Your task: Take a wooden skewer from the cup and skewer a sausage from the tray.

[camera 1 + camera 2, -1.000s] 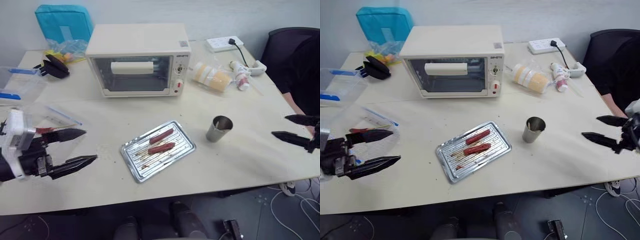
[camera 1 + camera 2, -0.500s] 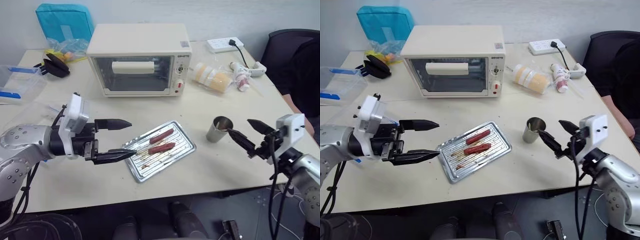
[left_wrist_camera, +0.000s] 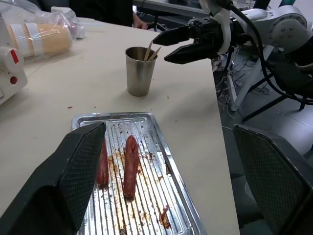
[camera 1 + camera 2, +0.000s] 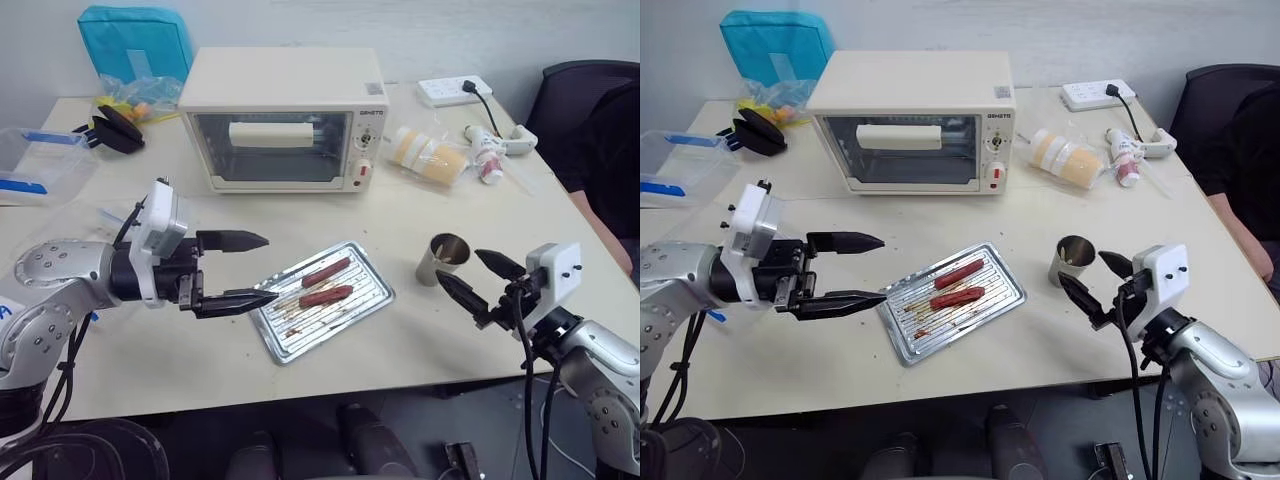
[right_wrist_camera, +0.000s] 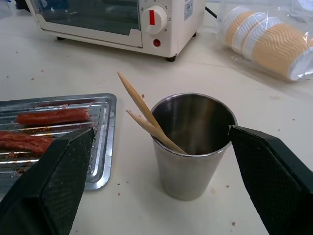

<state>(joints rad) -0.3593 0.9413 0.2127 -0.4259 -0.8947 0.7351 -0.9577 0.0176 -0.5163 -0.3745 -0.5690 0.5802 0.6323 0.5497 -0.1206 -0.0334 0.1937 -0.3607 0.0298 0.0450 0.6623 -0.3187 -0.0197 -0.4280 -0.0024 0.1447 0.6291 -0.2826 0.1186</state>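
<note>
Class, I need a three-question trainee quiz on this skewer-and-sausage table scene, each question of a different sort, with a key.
1. True or false: the right gripper already holds a wooden skewer.
2. How many sausages lie on the tray?
3. Multiple choice: where are the skewers? A) on the tray B) in the steel cup C) in the left gripper

Key:
1. False: its fingers are open on either side of the cup, holding nothing.
2. Two.
3. B: two skewers lean out of the cup toward the tray.
</note>
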